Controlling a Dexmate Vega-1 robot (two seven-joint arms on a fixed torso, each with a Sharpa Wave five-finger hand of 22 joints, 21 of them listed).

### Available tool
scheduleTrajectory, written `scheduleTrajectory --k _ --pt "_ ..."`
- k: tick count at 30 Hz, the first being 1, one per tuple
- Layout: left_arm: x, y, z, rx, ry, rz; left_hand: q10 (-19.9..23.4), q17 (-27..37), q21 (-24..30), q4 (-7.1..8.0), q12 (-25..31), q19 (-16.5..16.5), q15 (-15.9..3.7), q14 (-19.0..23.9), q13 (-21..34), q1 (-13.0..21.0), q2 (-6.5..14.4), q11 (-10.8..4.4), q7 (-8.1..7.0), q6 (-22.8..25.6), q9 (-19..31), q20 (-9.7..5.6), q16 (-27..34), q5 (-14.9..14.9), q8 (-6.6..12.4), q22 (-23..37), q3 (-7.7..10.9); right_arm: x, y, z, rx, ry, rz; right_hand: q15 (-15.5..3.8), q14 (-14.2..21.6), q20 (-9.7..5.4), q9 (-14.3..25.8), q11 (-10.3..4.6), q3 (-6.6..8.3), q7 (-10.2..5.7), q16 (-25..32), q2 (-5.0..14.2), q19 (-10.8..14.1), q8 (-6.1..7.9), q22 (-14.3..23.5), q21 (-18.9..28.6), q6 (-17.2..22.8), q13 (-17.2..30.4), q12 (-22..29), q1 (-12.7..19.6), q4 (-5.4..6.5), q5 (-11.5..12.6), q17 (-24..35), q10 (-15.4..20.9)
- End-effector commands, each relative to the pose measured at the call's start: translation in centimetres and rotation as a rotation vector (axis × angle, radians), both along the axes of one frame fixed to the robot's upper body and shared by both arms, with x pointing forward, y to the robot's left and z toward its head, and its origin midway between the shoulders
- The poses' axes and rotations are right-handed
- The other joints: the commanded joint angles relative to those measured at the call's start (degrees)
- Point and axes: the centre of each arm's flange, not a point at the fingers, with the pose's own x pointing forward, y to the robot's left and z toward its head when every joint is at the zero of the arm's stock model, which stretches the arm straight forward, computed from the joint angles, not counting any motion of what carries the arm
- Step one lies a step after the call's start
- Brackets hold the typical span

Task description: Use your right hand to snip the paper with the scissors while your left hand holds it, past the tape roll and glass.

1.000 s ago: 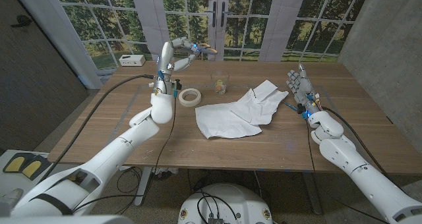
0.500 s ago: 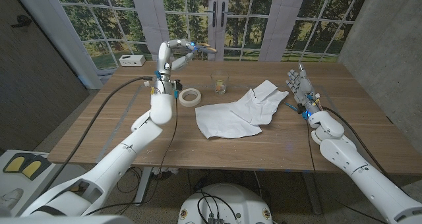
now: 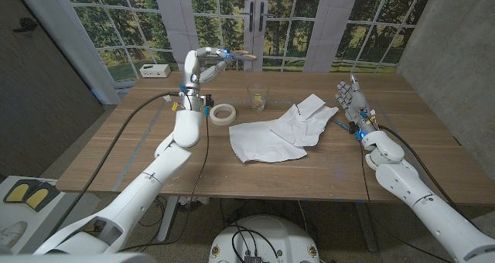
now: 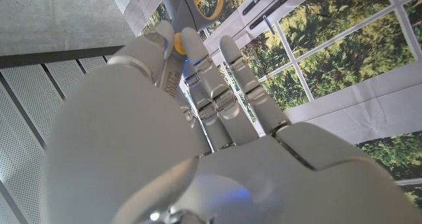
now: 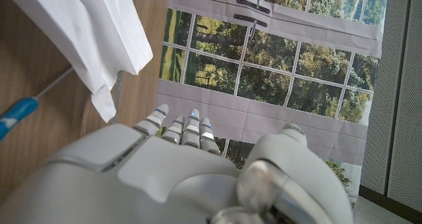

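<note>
Wood-grain table (image 3: 155, 151) carries crumpled white paper (image 3: 274, 131) mid-board, beside the tape roll (image 3: 223, 114) and clear glass (image 3: 257, 97). Raised high, my left hand (image 3: 203, 62) pinches the orange-looped scissors (image 3: 241, 56); my right hand (image 3: 349, 100) stands spread by the paper's edge

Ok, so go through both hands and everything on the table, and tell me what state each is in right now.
left hand: up above the table's far side, holding the scissors.
scissors: in the air, blades' state unclear.
right hand: beside the paper, fingers up and apart, holding nothing.
paper: rumpled on the table, held by neither hand.
tape roll: lying flat.
glass: upright.
</note>
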Motion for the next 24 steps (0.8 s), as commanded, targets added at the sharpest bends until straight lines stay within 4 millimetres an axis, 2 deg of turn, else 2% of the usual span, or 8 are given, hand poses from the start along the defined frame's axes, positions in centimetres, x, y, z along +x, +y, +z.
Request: scheduleTrajectory --k 1,6,10,22,24 --pt "0.4 0.1 -0.3 -0.018 0.013 -0.063 2.3 -0.4 3.3 -0.09 0.2 5.8 0.13 0.5 10.2 2.2 2.3 -1.96 0.40 0.2 -0.3 -1.17 0.3 0.2 -0.82 -0.2 -0.80 -0.2 0.0 0.1 -0.004 0.001 -0.007 -1.32 0.0 1.05 0.2 -0.04 -0.17 -0.11 0.1 0.02 0.0 -0.10 0.1 0.2 0.0 0.1 0.1 0.2 -0.12 -0.1 0.0 0.2" --pt "0.6 0.1 -0.2 -0.008 0.019 -0.099 2.3 -0.6 5.5 -0.08 0.0 8.9 0.20 0.8 10.0 2.3 2.5 -1.86 0.76 0.5 -0.5 -2.86 0.5 0.2 -1.32 -0.2 -1.18 -0.2 0.1 0.0 -0.002 -0.001 -0.010 -1.35 0.0 0.98 0.2 -0.05 -0.16 -0.22 0.0 0.00 0.0 -0.12 0.1 0.1 -0.1 0.1 0.0 0.3 -0.14 -0.1 0.0 0.2" --pt "0.9 0.2 -0.2 -0.011 0.040 -0.130 2.2 -0.7 5.7 -0.09 -0.2 8.9 0.24 0.8 9.8 2.4 2.4 -1.80 1.03 0.3 -0.6 -3.27 0.6 0.3 -1.55 -0.3 -1.16 -0.2 0.2 -0.1 0.000 0.000 -0.009 -1.38 0.1 0.40 0.2 -0.05 -0.15 -0.17 0.1 -0.01 -0.1 -0.12 0.1 0.1 -0.1 0.1 0.0 0.3 -0.17 -0.1 0.0 0.2" --pt "1.2 0.6 0.5 0.064 0.114 -0.175 2.2 -0.8 5.8 0.00 -0.3 8.2 0.24 0.8 9.8 2.2 2.3 -1.82 1.50 0.3 -0.9 -3.61 0.7 0.4 -2.26 -0.7 -0.98 -0.1 0.7 -1.1 0.011 -0.003 0.002 -1.27 0.1 0.03 0.2 -0.05 -0.10 -0.11 0.0 0.03 -0.2 -0.12 0.1 0.0 -0.2 0.1 0.0 0.4 -0.22 -0.1 0.0 0.2" --pt "1.2 0.7 0.8 0.091 0.142 -0.197 2.1 -0.8 5.9 0.00 -0.4 8.1 0.24 0.8 9.8 2.2 2.3 -1.82 1.59 0.3 -1.0 -3.67 0.7 0.4 -2.39 -0.8 -0.96 -0.2 0.7 -0.8 -0.012 -0.003 -0.004 -1.26 0.1 -0.56 0.2 -0.11 -0.07 -0.12 0.0 0.04 -0.5 -0.09 0.1 -0.1 -0.1 0.1 0.0 0.5 -0.25 -0.1 0.0 0.3"
